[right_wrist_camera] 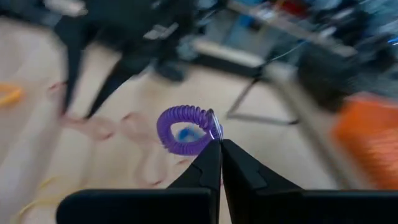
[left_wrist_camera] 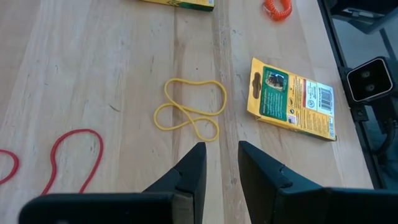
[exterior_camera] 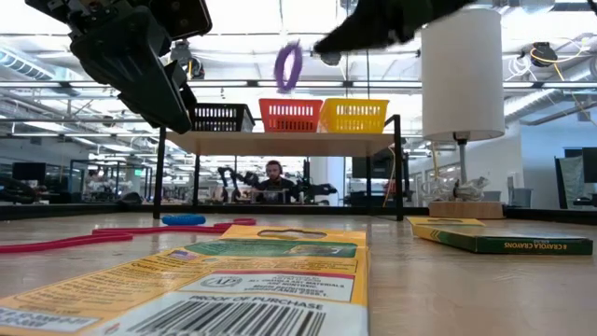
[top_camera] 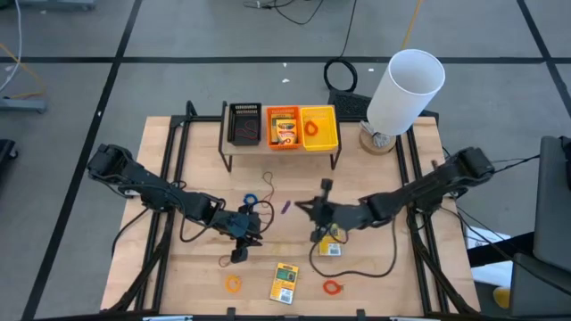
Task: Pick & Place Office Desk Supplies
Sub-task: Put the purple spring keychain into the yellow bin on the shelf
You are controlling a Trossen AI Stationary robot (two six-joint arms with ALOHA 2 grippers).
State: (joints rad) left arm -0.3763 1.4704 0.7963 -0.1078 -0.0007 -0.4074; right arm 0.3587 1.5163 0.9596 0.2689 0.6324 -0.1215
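Here the right gripper [right_wrist_camera: 219, 142] is clenched on a purple coil loop [right_wrist_camera: 181, 129], lifted clear of the wooden table [top_camera: 187, 276].

The right arm reaches in high from the table's right side toward the middle; in the low view the loop hangs upright above the shelf with the black, orange and yellow bins [exterior_camera: 290, 116]. The left gripper [left_wrist_camera: 219, 163] hovers over the table with a narrow gap between its fingers, holding nothing, a yellow rubber band [left_wrist_camera: 189, 114] lying flat just ahead of it. A yellow pack [top_camera: 285, 282] lies flat near the front edge. Beyond the table is an open workroom, where a person [exterior_camera: 272, 181] sits.
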